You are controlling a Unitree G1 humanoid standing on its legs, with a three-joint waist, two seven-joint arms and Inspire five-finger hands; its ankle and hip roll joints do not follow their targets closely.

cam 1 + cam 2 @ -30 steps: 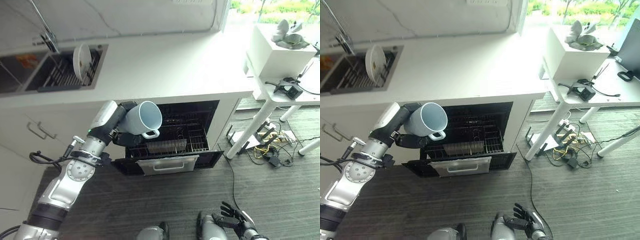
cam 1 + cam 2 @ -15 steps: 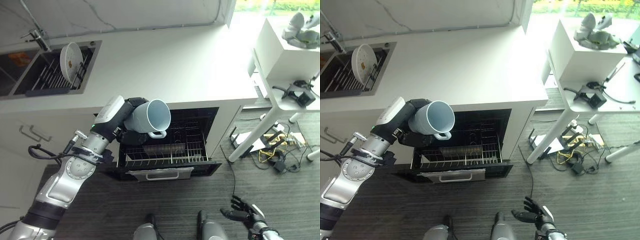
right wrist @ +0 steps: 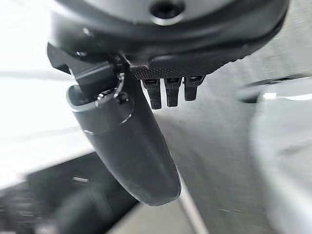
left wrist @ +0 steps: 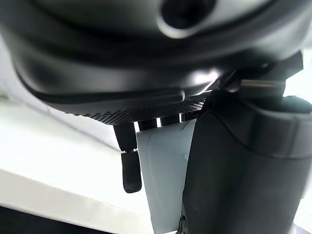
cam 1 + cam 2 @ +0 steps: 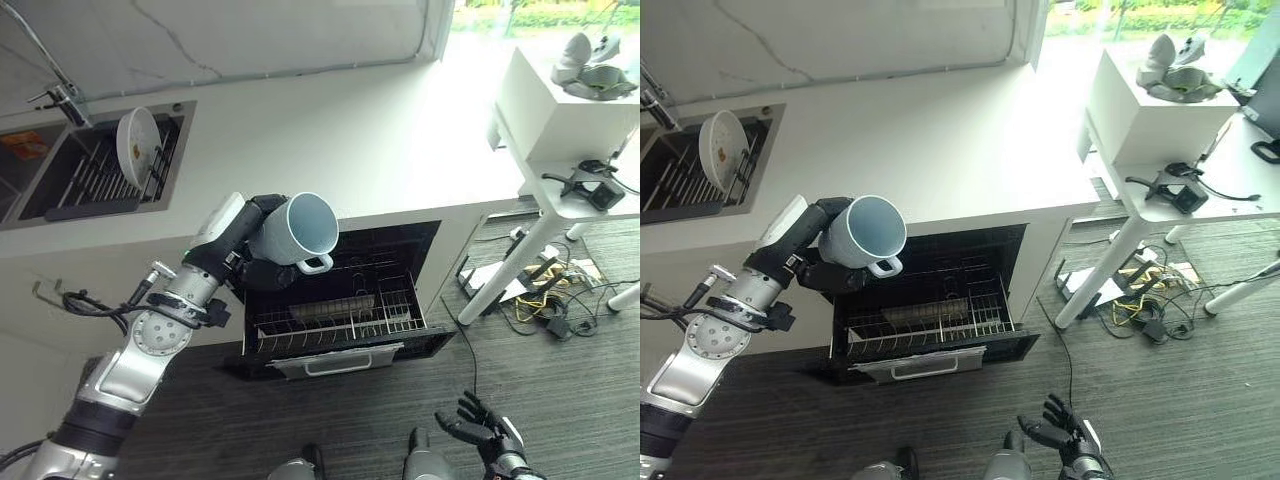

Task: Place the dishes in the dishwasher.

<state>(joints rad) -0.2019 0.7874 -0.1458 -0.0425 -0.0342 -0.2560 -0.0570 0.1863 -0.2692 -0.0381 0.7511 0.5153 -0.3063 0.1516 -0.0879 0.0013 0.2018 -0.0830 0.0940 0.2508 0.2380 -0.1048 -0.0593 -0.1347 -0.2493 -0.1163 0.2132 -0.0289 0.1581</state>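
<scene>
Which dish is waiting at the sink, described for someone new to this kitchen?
Start at the white counter and go to the sink sunk into its left end. On the dark rack inside stands a white plate, upright on its edge, the one pale round thing there.

Silver-grey left arm point(image 5: 140, 350) with white forearm cover, dark left hand point(image 5: 258, 268).

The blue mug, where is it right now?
The pale blue mug is up in the air in the robot's left hand, on the left side of the head views, just above the open dishwasher's rack and in front of the white counter's edge.
</scene>
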